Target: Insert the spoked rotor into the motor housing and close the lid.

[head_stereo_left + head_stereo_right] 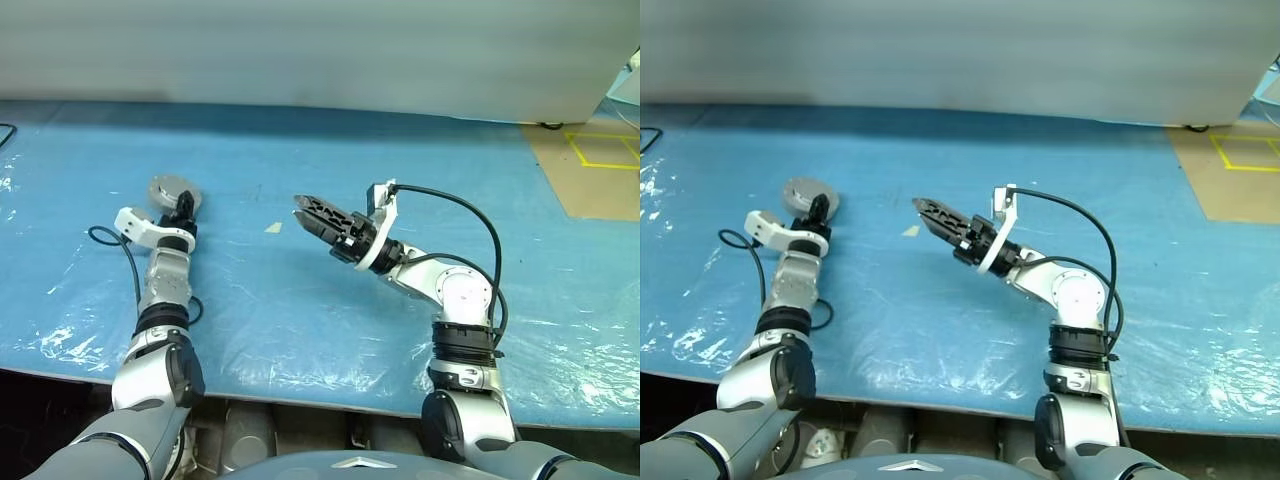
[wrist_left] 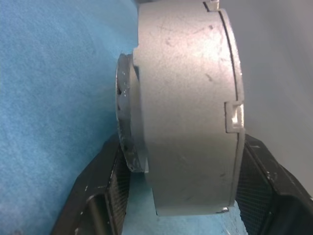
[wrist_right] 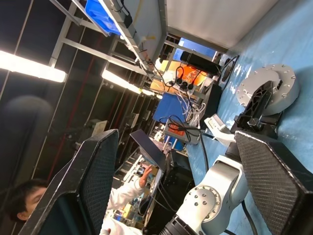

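While the blue plastic-covered tabletop (image 1: 330, 330) carries little else, the left claw (image 1: 183, 212) is clamped on a thick round silver-grey metal assembly (image 1: 173, 191), seemingly the motor housing with its lid. In the left wrist view this assembly (image 2: 188, 107) stands on edge between the two black fingers (image 2: 105, 191), its smooth grey side wall notched along one rim and a thinner flange projecting from the other face. One finger presses each flat face. Its inside is hidden, so whether the spoked rotor sits within it cannot be told.

In the head views the assembly lies at the far end of the left arm, low over the tabletop; whether it touches the surface cannot be told. A small pale scrap (image 1: 273, 227) lies to the right of the assembly, between it and the right claw (image 1: 308, 212).

The right claw hangs in the air well to the right of the assembly, its fingers (image 3: 93, 181) standing wide apart and holding nothing. Seen between them, the assembly (image 3: 268, 90) shows a bolted round face in the left claw's grip, and a person (image 3: 73, 215) sits in the background beyond the tabletop.
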`<state>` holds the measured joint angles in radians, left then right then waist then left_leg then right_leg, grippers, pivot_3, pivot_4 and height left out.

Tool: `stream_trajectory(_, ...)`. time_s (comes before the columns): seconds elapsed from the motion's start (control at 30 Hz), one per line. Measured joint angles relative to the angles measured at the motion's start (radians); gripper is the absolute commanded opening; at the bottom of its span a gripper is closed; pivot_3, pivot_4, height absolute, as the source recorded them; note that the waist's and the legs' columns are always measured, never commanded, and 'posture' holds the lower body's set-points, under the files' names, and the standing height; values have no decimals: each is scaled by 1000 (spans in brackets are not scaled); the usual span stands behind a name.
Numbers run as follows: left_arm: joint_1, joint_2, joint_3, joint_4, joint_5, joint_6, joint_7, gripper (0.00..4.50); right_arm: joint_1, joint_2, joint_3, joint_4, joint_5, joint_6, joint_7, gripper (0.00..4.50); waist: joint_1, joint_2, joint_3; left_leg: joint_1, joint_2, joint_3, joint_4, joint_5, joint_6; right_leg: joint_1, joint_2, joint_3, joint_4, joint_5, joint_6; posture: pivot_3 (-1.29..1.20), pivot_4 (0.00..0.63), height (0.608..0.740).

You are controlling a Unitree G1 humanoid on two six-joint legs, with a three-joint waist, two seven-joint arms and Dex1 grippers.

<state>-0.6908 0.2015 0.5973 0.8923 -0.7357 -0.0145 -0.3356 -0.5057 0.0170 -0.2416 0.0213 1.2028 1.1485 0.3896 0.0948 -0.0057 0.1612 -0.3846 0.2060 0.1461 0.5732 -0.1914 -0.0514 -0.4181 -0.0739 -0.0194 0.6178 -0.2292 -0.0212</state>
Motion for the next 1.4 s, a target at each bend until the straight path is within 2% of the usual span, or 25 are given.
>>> stream_trajectory(0.3,-3,-10,42,0,-29,0,3,2567,1,-14,29,0,-2,-18,11,3995,-1,0,0,0,0,0,0,0,0,0,0,0,1,0,0,0,150,740)
stream_trajectory(0.47,-28,-12,94,2,-71,0,34,4145,3,-25,41,0,-10,-30,18,4054,-1,0,0,2,0,0,0,0,0,0,0,0,2,0,0,0,150,740)
stream_trajectory(0.53,-42,-11,112,3,-78,-12,58,4480,8,-26,45,0,-15,-35,18,4054,-2,0,0,4,0,0,1,0,0,2,0,1,2,0,0,0,150,740)
stream_trajectory(0.73,-54,7,119,38,-22,-158,191,4480,10,-30,57,0,-24,-47,21,4054,-15,0,0,7,0,0,0,0,0,6,0,1,1,0,0,0,150,740)
stream_trajectory(0.87,-33,52,102,48,91,-284,315,4480,10,-37,62,0,-30,-52,28,4054,-17,0,0,4,0,-2,0,0,0,6,0,-2,-2,0,0,0,150,740)
stream_trajectory(1.03,-21,84,22,29,227,-375,346,4480,10,-42,76,0,-45,-57,41,4054,1,0,0,3,0,-3,0,0,0,7,-1,-3,-3,0,0,0,150,740)
stream_trajectory(1.23,37,82,-42,-120,222,-394,150,4480,10,-60,101,0,-78,-71,61,4054,1,-1,0,4,0,-3,0,0,0,7,-1,-3,-3,0,0,0,150,740)
stream_trajectory(1.4,115,103,-192,-372,167,-270,-194,4480,11,-147,208,-5,-310,-242,95,4054,2,-1,0,4,0,-2,0,0,0,7,-2,-3,-2,0,0,0,150,740)
